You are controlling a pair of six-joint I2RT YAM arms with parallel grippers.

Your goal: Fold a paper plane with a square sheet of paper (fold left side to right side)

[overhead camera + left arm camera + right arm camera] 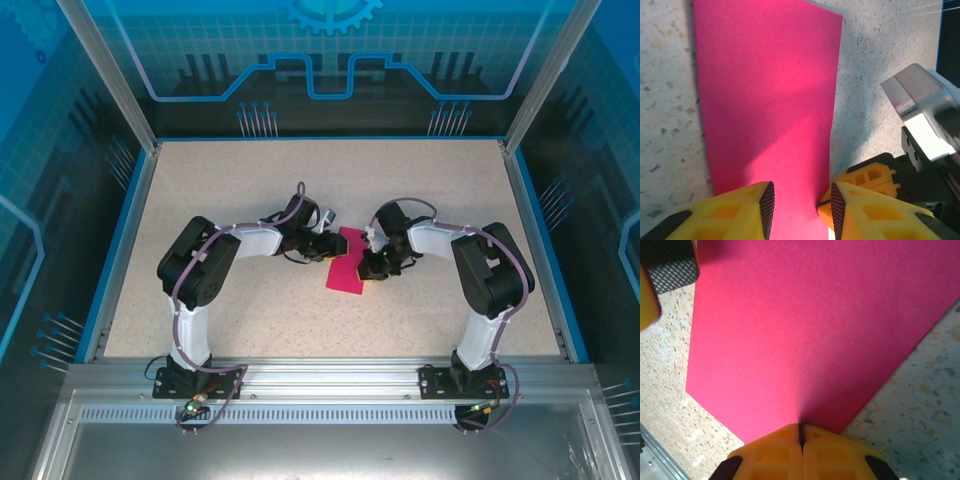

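Note:
The square sheet of paper (346, 275) lies on the table as a magenta-pink rectangle, longer than it is wide, between the two arms. My left gripper (326, 246) (800, 212) is open over the middle of the sheet's length. Its fingers (765, 207) stand apart over the pink paper (765, 90), the right one at the sheet's edge. My right gripper (372, 268) (801, 432) is shut, its joined tips resting on the paper (805, 325) close to its near edge. A left fingertip (665, 270) shows at the top left of the right wrist view.
The speckled beige table (230, 190) is framed by a blue rim and clear walls (130, 210). An aluminium rail (330, 375) carries both arm bases at the near edge. The right arm's yellow finger and metal wrist part (920, 115) sit just right of the left gripper.

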